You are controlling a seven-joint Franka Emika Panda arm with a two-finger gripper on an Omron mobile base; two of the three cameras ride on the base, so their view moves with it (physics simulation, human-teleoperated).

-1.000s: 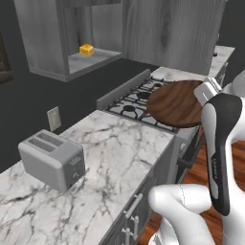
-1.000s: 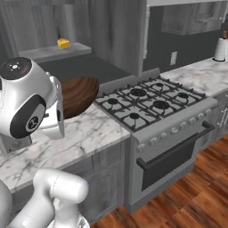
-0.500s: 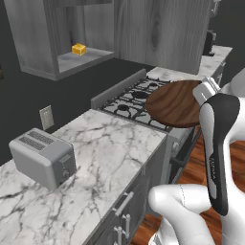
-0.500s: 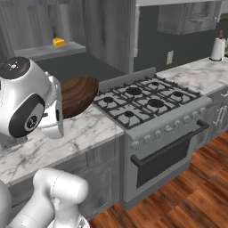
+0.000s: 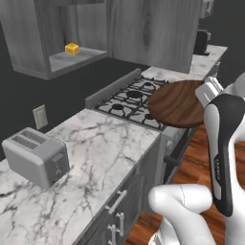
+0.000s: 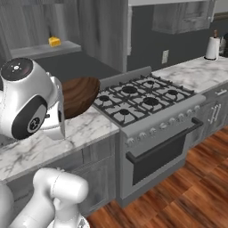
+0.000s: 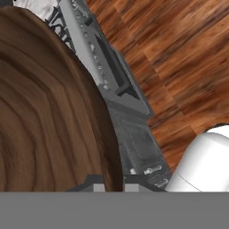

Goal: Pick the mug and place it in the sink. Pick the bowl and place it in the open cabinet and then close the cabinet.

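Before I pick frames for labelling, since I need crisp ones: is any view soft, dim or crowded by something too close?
Left base view: evenly lit, slightly soft; the bowl and toaster read clearly. Right base view: sharper, with the cabinet interior dim around the small yellow item. Hand view: the bowl's wood grain looms very close, and a gripper finger fills a wide band across the bottom.

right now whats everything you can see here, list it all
bowl: 1, dark-brown wood, held up off the counter over the stove's near edge
cabinets: several, grey wood-grain, one open, on the wall and under the counter
yellow block: 1, on the cabinet shelf
toaster: 1, grey, on the marble counter
stove: 1, black burners, oven below
wall outlet: 1, white, above the counter
paper towel roll: 1, white, far counter
gripper: 1, jaws closed on the bowl's rim
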